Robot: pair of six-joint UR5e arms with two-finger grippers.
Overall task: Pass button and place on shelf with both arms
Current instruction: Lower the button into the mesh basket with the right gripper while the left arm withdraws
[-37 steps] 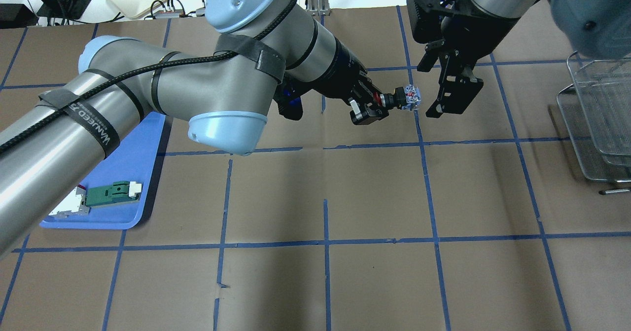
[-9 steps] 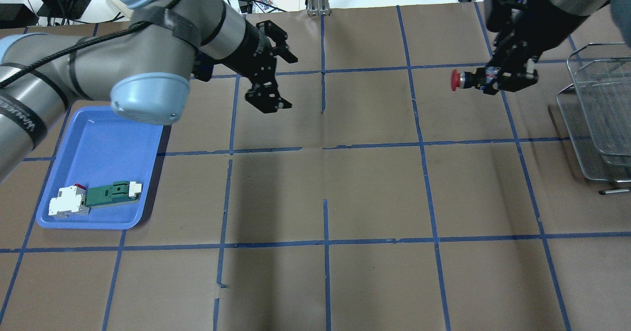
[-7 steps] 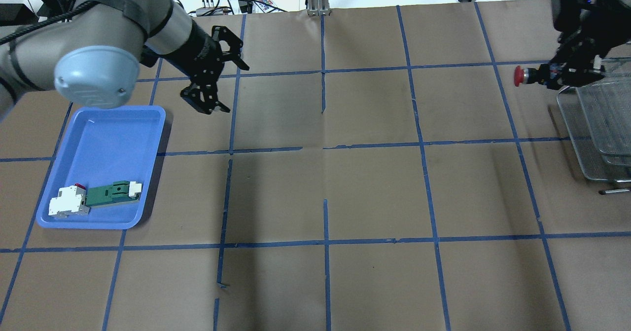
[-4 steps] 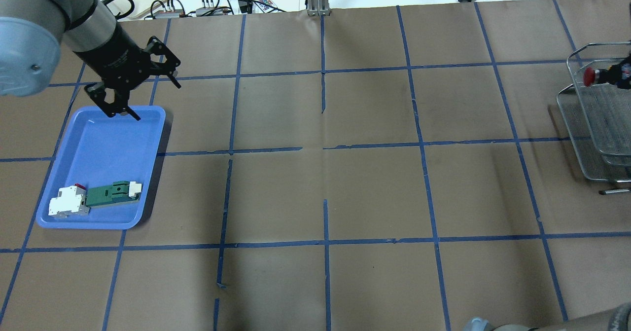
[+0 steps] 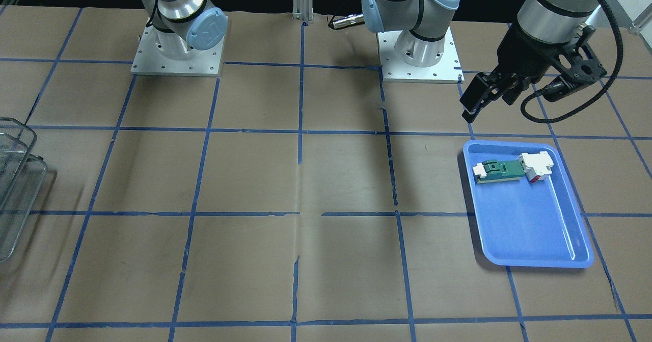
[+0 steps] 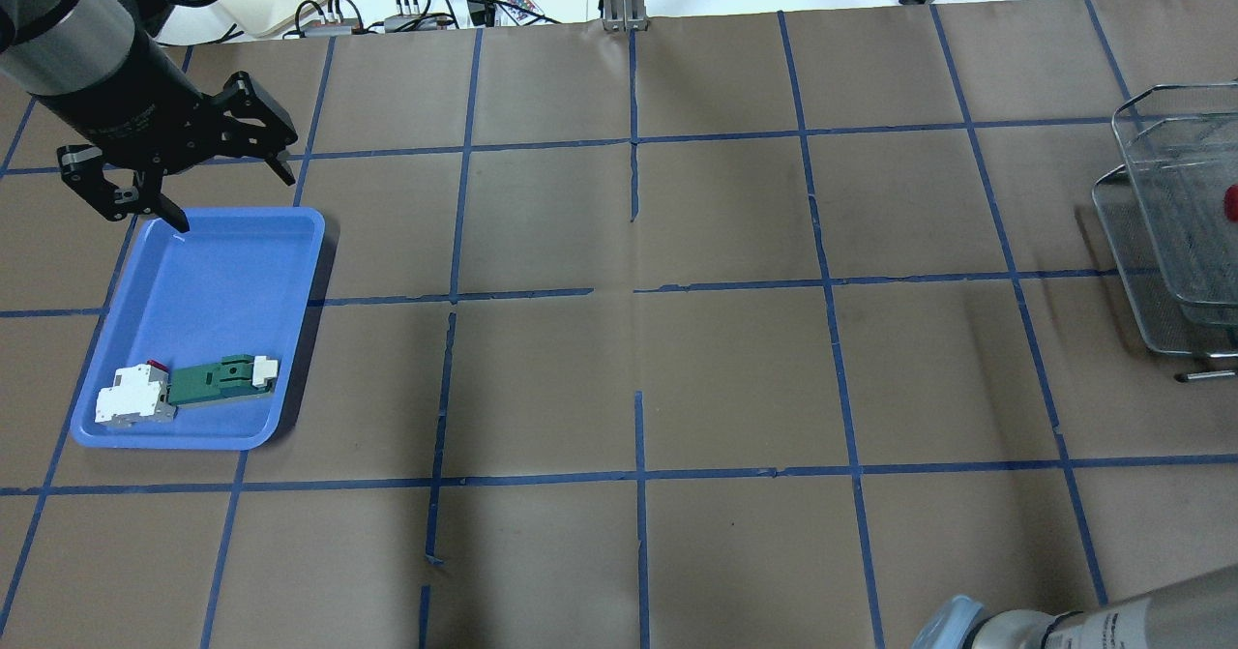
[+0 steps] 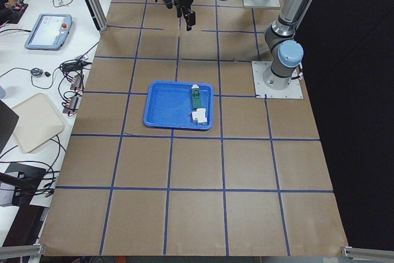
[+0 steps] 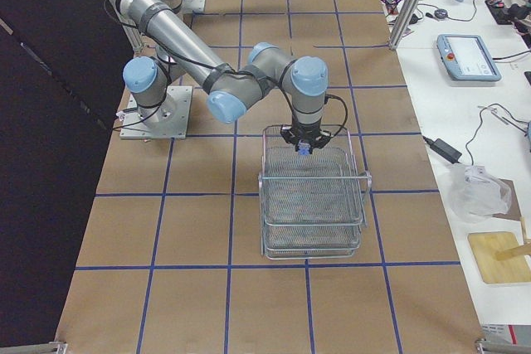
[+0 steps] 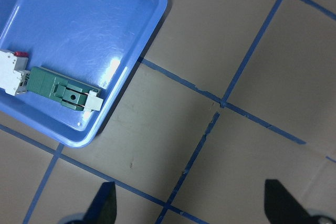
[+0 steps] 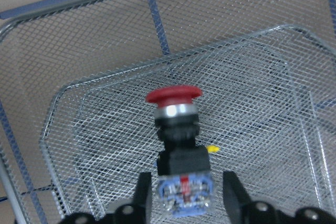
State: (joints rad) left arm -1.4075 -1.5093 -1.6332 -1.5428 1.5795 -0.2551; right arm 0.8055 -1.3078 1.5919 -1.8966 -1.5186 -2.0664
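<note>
Leftmost, the black two-finger left gripper (image 6: 234,204) hangs above the brown paper counter (image 6: 735,368) with its blue tape grid, near one end of a shallow blue plastic tray (image 6: 213,281); its jaws stand wide apart with nothing between them. At the other end of that tray lie a white blocky part with a red tip (image 6: 131,402) and a flat green-and-white part (image 6: 218,381), end to end and seemingly touching; neither belongs to the task.

Further right, the middle of the counter separates the two arms, so the left arm is well apart from the work. At the right end stands the tiered silver wire-mesh shelf (image 6: 1127,112). Over its upper tier hangs the small push button (image 10: 179,145), with its red mushroom head, black barrel, thin yellow ring and blue-and-white back block; it is just being let go, apparently not yet resting on the mesh. The black right gripper (image 10: 187,198) has its jaws on either side of that back block and is opening to release it.

The button's long axis runs about level, across the way the jaws point, red head to one side. The right arm is plainly the nearer one; its jaws are already parting, and next the gripper likely withdraws.
</note>
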